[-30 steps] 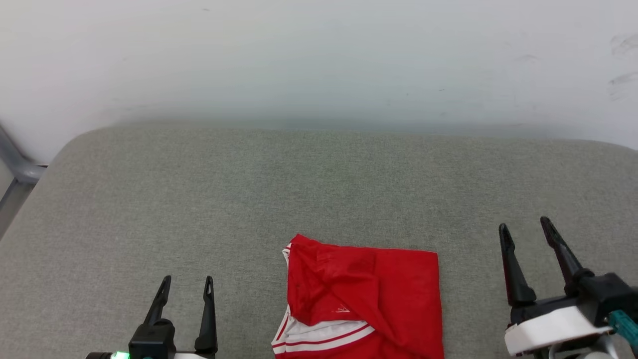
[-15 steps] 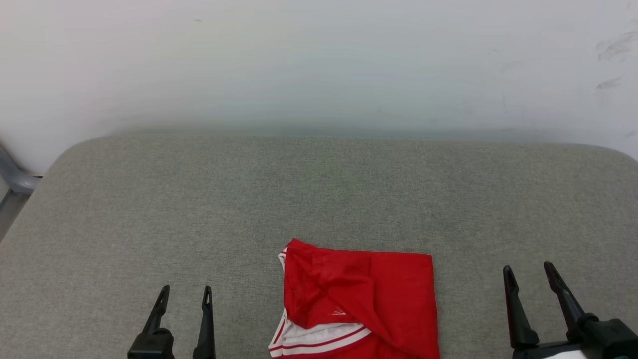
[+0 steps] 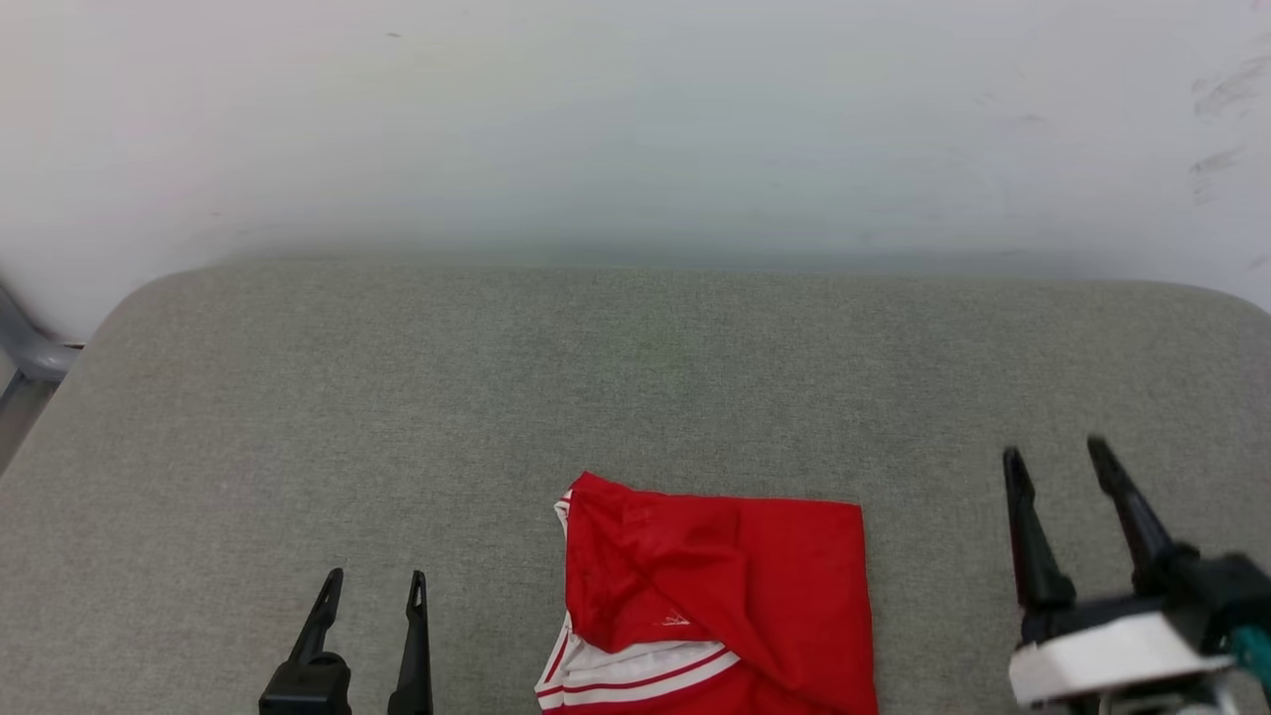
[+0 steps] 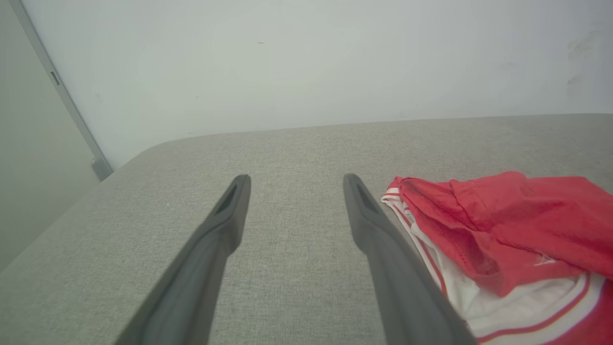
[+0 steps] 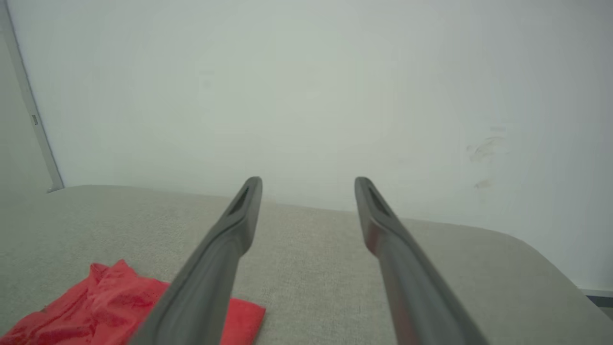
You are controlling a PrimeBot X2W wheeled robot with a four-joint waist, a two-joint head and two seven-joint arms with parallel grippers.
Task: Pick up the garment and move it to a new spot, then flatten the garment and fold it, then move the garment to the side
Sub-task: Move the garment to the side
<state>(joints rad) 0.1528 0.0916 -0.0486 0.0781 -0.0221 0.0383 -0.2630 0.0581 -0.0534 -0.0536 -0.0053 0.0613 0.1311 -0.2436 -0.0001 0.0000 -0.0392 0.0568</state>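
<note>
The garment (image 3: 725, 606), red with a white, red-striped trim edge, lies folded into a rough square on the grey cushioned surface (image 3: 635, 377) near the bottom middle of the head view. Its lower part runs off the frame. My left gripper (image 3: 373, 584) stands open to the left of it, apart from the cloth, nothing between its fingers. My right gripper (image 3: 1055, 455) is open to the right of the garment, raised above the surface. In the left wrist view the garment (image 4: 507, 230) lies just right of the left gripper (image 4: 293, 181). In the right wrist view the garment (image 5: 105, 302) sits low left of the right gripper (image 5: 309, 183).
A pale wall (image 3: 635, 129) rises behind the grey surface. A grey metal frame bar (image 3: 30, 348) stands at the far left edge. The surface has rounded corners at the back left and back right.
The right gripper dipped low, then rose again and now sits higher in the head view. The camera shifted slightly. The garment and left gripper have kept their places.
</note>
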